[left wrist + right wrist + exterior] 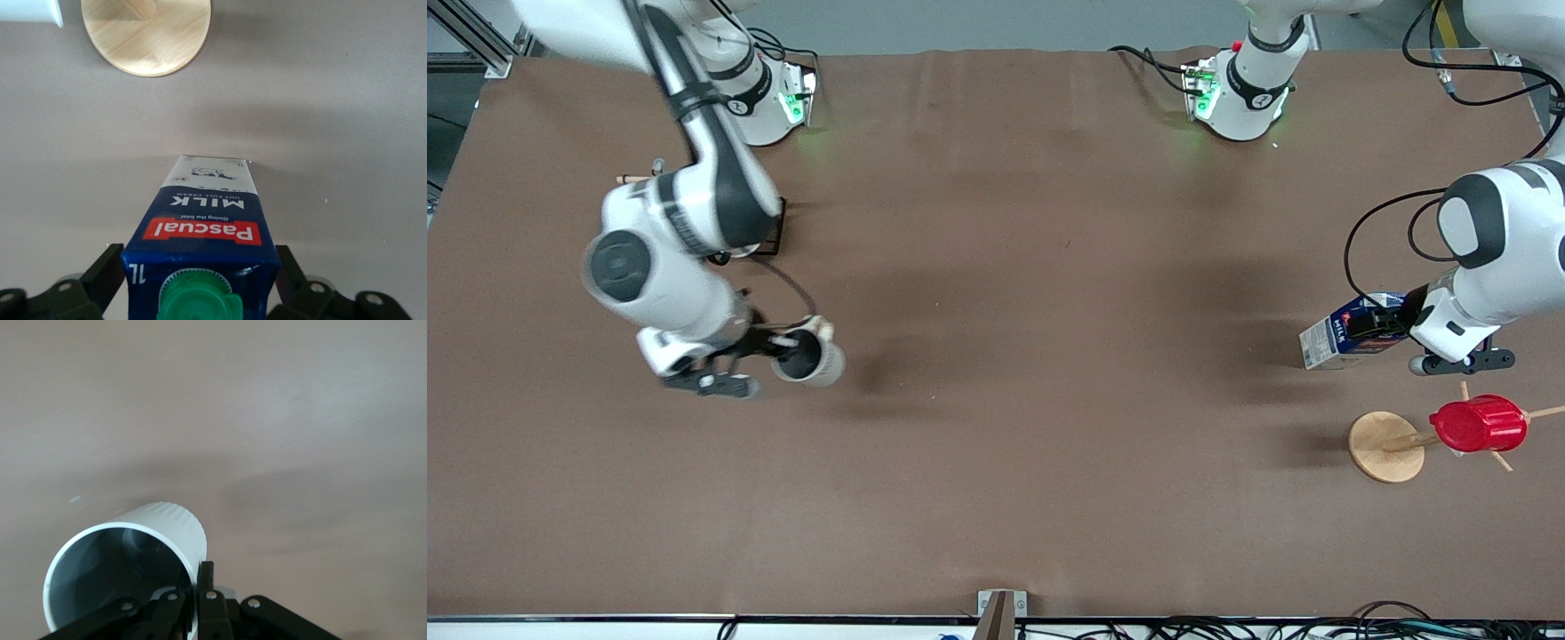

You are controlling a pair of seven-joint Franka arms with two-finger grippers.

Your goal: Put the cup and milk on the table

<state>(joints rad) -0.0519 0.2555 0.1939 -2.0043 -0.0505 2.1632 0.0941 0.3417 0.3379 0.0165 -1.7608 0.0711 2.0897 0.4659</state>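
Note:
My right gripper (787,342) is shut on the rim of the cup (811,357), a cream-white mug with a grey inside, over the table (1049,267) toward the right arm's end. In the right wrist view one finger is inside the cup (127,567) and one finger (207,577) is outside; the gripper (193,587) pinches the wall. My left gripper (1392,324) is open around the cap end of the blue and white milk (1347,333) over the table's other end. In the left wrist view the open gripper (200,273) has the milk (210,213) between its fingers. I cannot tell whether either base touches the table.
A wooden mug tree with a round base (1385,446) carries a red ribbed cup (1478,424), nearer to the front camera than the milk; the base also shows in the left wrist view (147,33). A black stand (778,233) sits under the right arm. Cables hang by the left arm.

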